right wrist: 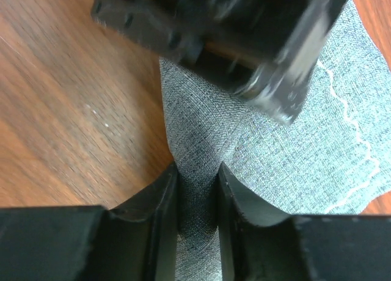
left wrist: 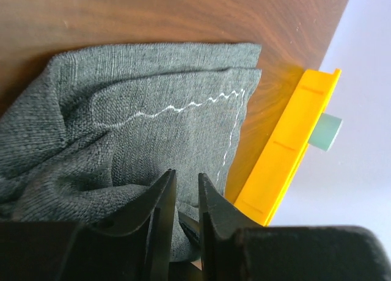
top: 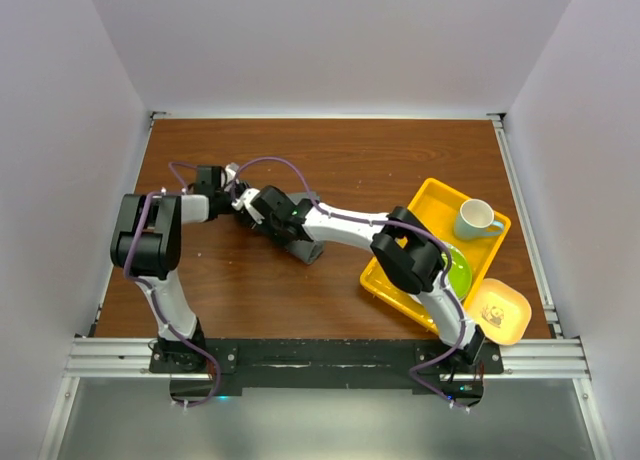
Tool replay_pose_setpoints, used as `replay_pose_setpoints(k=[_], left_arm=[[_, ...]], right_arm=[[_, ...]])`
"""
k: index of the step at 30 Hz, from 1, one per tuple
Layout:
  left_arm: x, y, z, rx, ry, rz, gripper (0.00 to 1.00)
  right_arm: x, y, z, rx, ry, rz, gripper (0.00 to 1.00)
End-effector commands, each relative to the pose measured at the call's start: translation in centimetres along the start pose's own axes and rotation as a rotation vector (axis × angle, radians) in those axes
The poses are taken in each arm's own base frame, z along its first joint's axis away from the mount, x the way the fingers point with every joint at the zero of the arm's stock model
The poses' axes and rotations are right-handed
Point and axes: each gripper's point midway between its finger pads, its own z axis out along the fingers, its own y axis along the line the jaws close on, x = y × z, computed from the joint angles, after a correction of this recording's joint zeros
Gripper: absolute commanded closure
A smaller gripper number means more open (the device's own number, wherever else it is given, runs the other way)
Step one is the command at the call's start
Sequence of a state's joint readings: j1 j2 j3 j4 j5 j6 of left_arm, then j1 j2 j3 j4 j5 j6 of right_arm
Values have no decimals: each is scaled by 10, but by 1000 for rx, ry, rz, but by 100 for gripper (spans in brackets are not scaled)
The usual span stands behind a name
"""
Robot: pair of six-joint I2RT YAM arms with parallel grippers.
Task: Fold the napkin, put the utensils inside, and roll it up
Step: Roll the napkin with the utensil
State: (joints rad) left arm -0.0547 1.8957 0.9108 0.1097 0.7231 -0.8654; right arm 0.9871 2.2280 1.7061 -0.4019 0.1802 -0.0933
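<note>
- the napkin [left wrist: 153,128] is bunched up on the wooden table [top: 330,150], about mid-table and left of the yellow tray [top: 425,195]. It's near the tray's edge, but they don't look like they touch
- from the top camera you barely see it. Only a grey lump pokes out from under the right arm's forearm, the rest is covered
- the left wrist cam shows it best: dark grey knit folded into at least 2 layers, with a pale wavy stitched line running across the top layer and turning down near the corner
- right gripper [right wrist: 197,171] is pinching the napkin. A raised ridge of fabric runs straight up between its 2 fingers and it's squeezed in there
- left gripper [left wrist: 186,195] has its jaws nearly together with just a slim gap, and the tips sit right at the napkin's wrinkled near edge. Honestly can't tell if it's got cloth nipped or is only resting against it
- the 2 grippers are practically nose to nose over the cloth. In the right wrist view the left one is a blurry black block just above that same ridge
- over on the tray there's a pale green mug [top: 478,218] at the far end and a green plate [top: 460,275] partly hidden behind the right arm
- a small yellow dish [top: 498,312] sits just off the tray's near right corner
</note>
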Motion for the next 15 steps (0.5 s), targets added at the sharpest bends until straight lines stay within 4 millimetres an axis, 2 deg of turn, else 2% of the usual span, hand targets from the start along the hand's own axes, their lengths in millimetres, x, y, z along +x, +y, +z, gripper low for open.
replay_pose_setpoints(k=[1,2,3,5,6,7,8,9,10,11,12,15], left_arm=[[-38,-8,-30,-89,-94,108,72],[-42,-18,-36,-79,-112,134,71],[-59,-21,-47,-82,-158,146,71],[-70,-29,-60,-79,-197,154,70],[-75,-32,-64,-74,-211,157,70],[-75,-37,-67,-65,-218,164,70],[-76,-40,-68,-55,-220,165,70],[-76,-42,-67,-42,-225,171,70],[-73,-47,-68,-19,-219,173,70],[-71,-49,-66,-3,-214,153,70],[-67,-49,-62,22,-214,158,70],[-56,-59,-53,88,-204,168,71]], right_arm=[[2,2,4,-105,9,85,78],[-1,3,2,-136,-1,104,80],[-5,4,0,-213,-9,153,80],[-5,4,-1,-312,11,228,82],[-5,4,-5,-431,13,313,81],[-6,6,-8,-521,8,368,81],[-2,-8,-1,-570,-6,446,81],[-6,2,-11,-709,3,534,81],[-6,0,-12,-758,7,568,81],[3,-7,-4,-789,28,619,82],[1,-1,-11,-877,40,677,82],[13,-2,0,-971,101,831,81]])
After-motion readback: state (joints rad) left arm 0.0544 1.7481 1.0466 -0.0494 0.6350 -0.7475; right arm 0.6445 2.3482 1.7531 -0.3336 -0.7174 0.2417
